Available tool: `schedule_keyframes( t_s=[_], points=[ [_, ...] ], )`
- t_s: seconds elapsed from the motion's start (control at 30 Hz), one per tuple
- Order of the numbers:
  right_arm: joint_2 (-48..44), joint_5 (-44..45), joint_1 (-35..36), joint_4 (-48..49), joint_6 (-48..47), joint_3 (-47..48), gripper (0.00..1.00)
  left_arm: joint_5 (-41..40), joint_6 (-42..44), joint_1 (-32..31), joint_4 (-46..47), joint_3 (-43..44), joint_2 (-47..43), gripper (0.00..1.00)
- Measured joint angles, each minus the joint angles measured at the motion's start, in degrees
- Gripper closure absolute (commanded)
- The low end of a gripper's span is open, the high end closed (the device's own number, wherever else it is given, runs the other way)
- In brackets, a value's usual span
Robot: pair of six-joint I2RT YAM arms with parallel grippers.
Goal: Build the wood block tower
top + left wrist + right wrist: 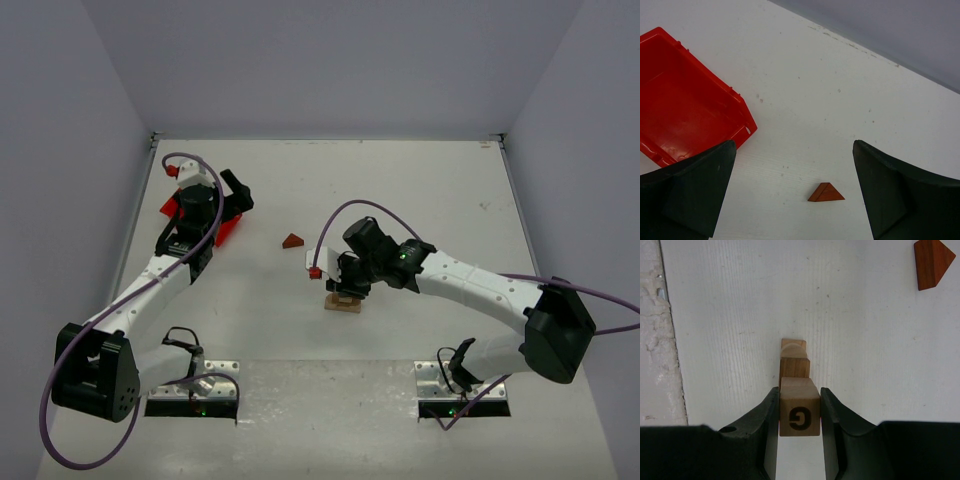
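My right gripper (799, 412) is shut on a light wooden cube (799, 413) stamped with a G. It holds the cube over the pale wooden stack (794, 360). In the top view that gripper (348, 282) covers the stack, and only the tan base plank (342, 304) shows under it. The dark reddish-brown triangular roof piece (292, 241) lies alone on the table, also seen in the left wrist view (826, 192) and the right wrist view (933, 262). My left gripper (792, 195) is open and empty, high above the table, with the roof piece between its fingers in view.
A bright red plastic bin (685, 105) lies tilted at the far left under my left arm (190, 215). The table's left edge and grey walls are close to it.
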Motion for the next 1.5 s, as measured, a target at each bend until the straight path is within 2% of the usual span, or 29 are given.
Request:
schedule_keyframes(
  t_s=[0.2,0.4,0.83,1.5],
  points=[
    [0.00,0.00,0.00,0.04,0.00,-0.05,0.67,0.00,0.00,0.00,-0.02,0.00,0.00,0.00],
    [0.00,0.09,0.00,0.10,-0.07,-0.26,0.54,-0.02,0.00,0.00,0.00,0.00,0.00,0.00],
    [0.00,0.35,0.00,0.64,0.10,-0.35,0.42,-0.02,0.00,0.00,0.00,0.00,0.00,0.00],
    [0.51,2.09,0.00,3.08,0.24,-0.37,0.41,0.02,0.01,0.00,0.00,0.00,0.00,0.00]
  ],
)
